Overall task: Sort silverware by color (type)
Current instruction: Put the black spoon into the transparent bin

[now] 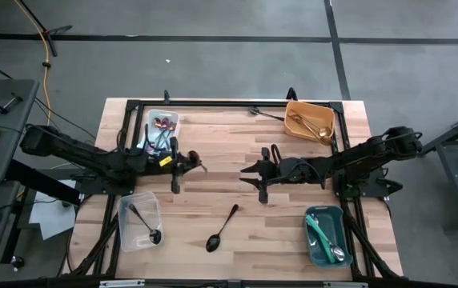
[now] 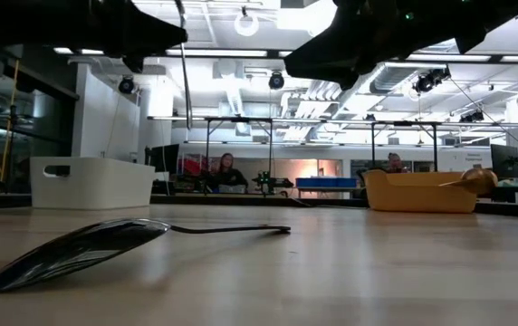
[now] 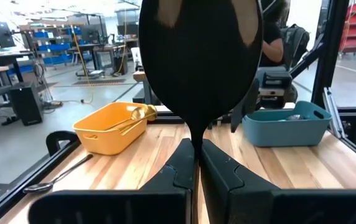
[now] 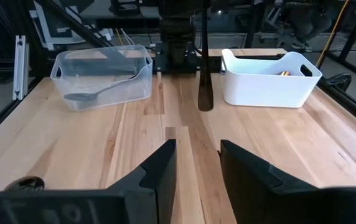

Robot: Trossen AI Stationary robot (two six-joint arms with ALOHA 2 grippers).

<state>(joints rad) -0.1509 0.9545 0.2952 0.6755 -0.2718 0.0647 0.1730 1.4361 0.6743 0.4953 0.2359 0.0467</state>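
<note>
My left gripper point(image 1: 195, 166) is left of the table's middle, pointing level toward the right, shut on a black spoon point(image 3: 198, 56). The spoon's bowl stands up in front of the wrist camera. Its handle point(image 4: 204, 74) hangs down below the fingers. My right gripper point(image 1: 250, 173) faces it from the right, open and holding nothing point(image 4: 196, 155). A second black spoon point(image 1: 222, 228) lies flat on the table near the front; the low view shows it close by point(image 2: 87, 249). My left gripper pinches the black spoon between its two fingers at the thin neck just under the bowl point(image 3: 196, 144). The fingers come in level from the table's left and lie across the spoon. It stands upright, bowl up, with its handle end point(image 2: 189, 125) hanging clear of the table.
A clear bin point(image 1: 139, 220) at front left holds a black spoon. A white bin point(image 1: 162, 128) stands at back left, a yellow bin point(image 1: 309, 120) with gold spoons at back right, and a teal bin point(image 1: 327, 236) at front right. A black spoon point(image 1: 266, 114) lies by the far edge.
</note>
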